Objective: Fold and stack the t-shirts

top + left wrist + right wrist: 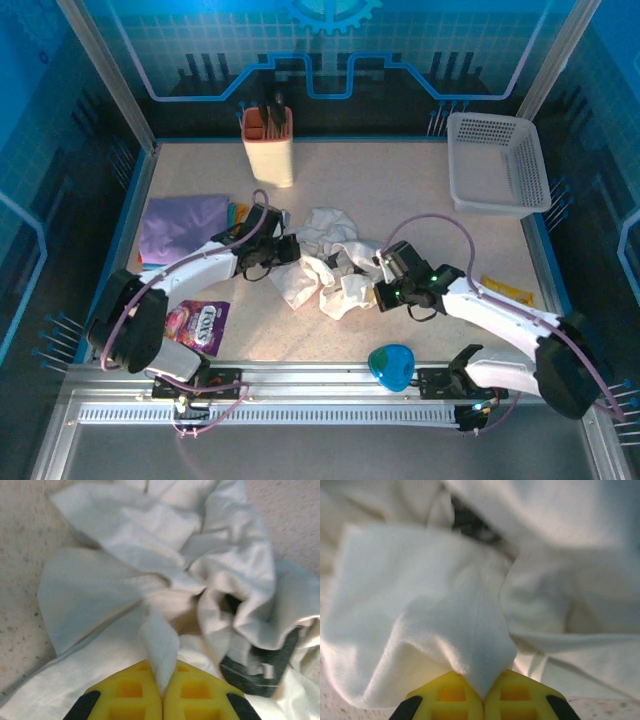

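The white t-shirt [325, 262] lies crumpled in the middle of the table [400, 190], squarely between the two arms. The left gripper [162, 692] is pinched tight on a ridge of cloth at the heap's left edge. The right gripper [483, 694] is clamped the same way on a peak of fabric at its right side (each wrist view shows cloth squeezed in the closed jaws). So the shirt runs sideways from one pincer to the other, with its bulk slack between them. Drawing the two grips apart along that line looks to me like the way to spread it. The folded purple garment [183, 228] sits at the far left, nearer the left arm.
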